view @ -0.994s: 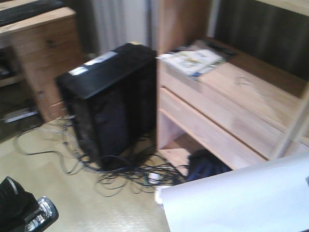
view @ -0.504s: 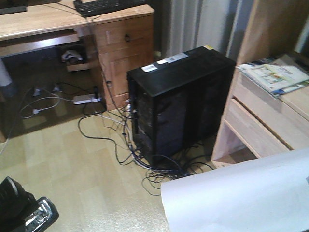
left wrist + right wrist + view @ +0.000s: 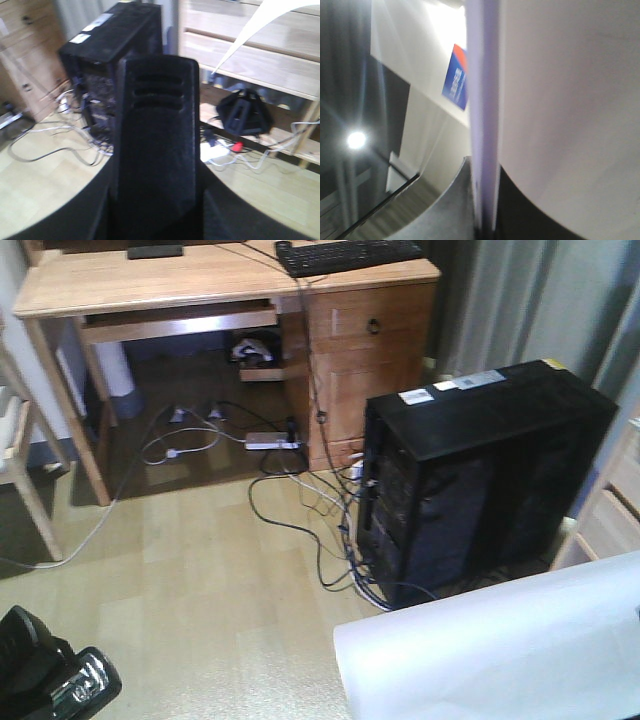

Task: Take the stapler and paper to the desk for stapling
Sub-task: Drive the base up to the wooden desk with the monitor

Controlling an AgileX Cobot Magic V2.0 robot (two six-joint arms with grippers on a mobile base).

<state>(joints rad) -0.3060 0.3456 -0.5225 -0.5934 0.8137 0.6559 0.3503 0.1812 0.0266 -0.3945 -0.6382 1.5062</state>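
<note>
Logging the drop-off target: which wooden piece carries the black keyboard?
The desk at the back, keyboard on its right end; not the shelf unit at right.

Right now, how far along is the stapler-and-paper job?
Done: both items look picked up. The stapler is held above the floor at the front view's lower left; the paper is carried at lower right, off any surface. In hand: the drive over; the desk is ahead, past a black PC tower and cables. Left: reach the desk, set both down, staple.
</note>
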